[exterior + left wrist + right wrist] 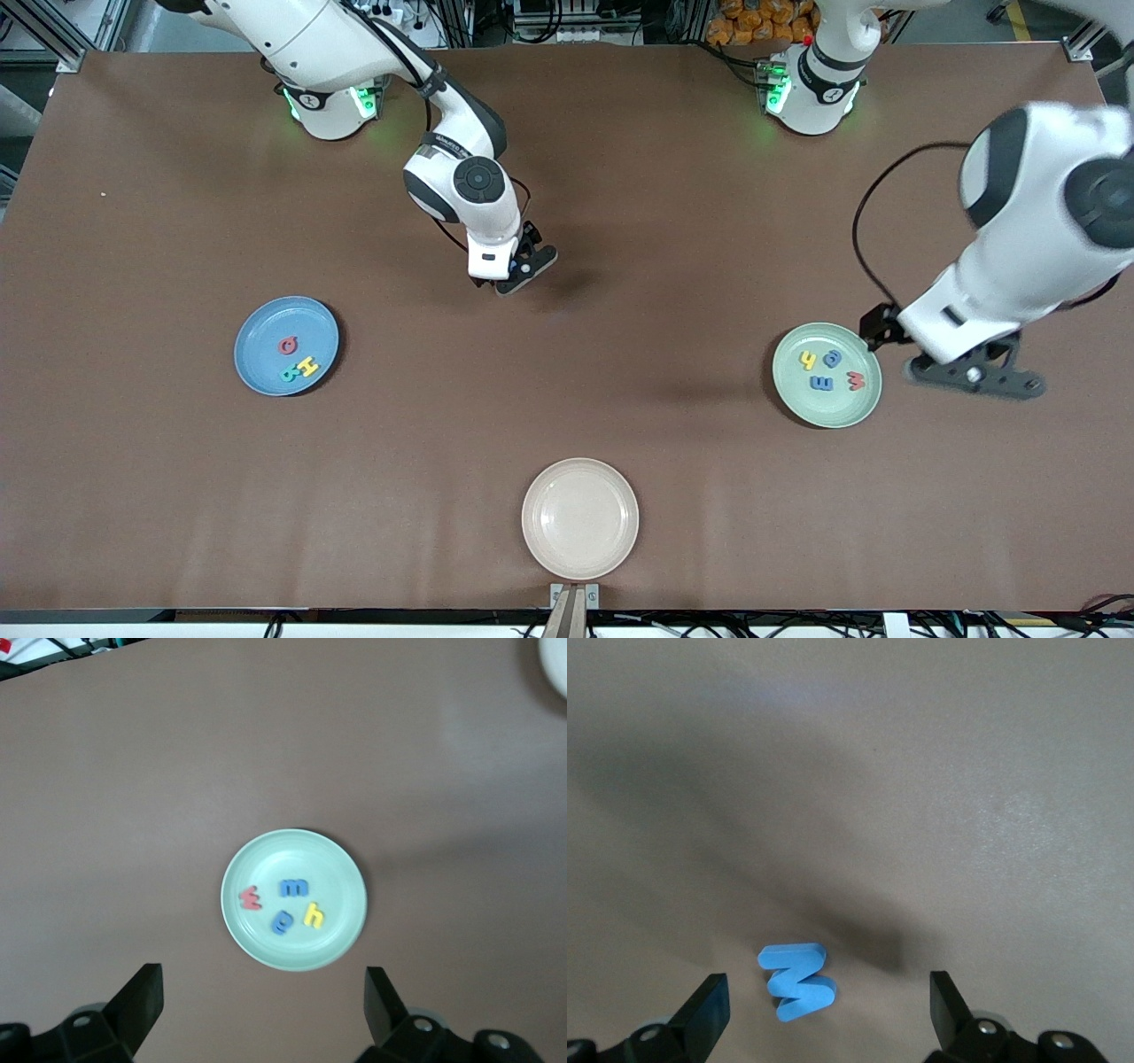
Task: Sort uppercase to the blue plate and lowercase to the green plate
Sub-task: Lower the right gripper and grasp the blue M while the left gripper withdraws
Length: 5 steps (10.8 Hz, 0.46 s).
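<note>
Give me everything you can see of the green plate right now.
The green plate is round and shallow, pale mint, plain, with a smooth, slightly glossy surface. It sits flat on the brown table toward the left arm's end. Four small foam letters lie in it, close together near the middle: a red w, a yellow h and two blue letters. The left pincer hangs open above the table beside it, not touching it.

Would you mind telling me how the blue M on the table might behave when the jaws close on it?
The blue M looks like thick, light foam, so it probably gives slightly. It lies flat, but it may skid on the smooth table.
</note>
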{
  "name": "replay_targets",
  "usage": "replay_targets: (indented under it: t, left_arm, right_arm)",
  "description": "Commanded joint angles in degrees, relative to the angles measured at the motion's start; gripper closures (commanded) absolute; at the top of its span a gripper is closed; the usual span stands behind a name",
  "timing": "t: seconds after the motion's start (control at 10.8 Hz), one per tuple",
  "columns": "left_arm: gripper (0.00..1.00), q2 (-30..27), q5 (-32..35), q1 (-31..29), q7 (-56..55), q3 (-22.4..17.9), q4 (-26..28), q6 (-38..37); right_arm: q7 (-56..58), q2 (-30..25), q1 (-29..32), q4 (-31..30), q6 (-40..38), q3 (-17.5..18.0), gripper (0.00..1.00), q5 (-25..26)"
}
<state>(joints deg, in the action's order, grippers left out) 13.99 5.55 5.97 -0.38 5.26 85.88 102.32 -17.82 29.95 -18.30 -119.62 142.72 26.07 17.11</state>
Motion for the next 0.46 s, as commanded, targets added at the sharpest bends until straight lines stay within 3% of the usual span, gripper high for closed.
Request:
replay_targets:
  t: [0.0,0.37]
  left_arm:
    - [0.0,-6.32,-3.0,0.26,-0.67,-0.6,2.01,-3.61]
    - [0.0,-10.56,-3.17,1.15,-0.76,-0.6,2.36,-7.22]
  right_arm:
    - [-3.35,0.99,-1.82,0.35,0.71,-0.58,0.0,1.34]
    - [-5.82,1.52,-2.44,0.27,0.98,-0.58,0.0,3.63]
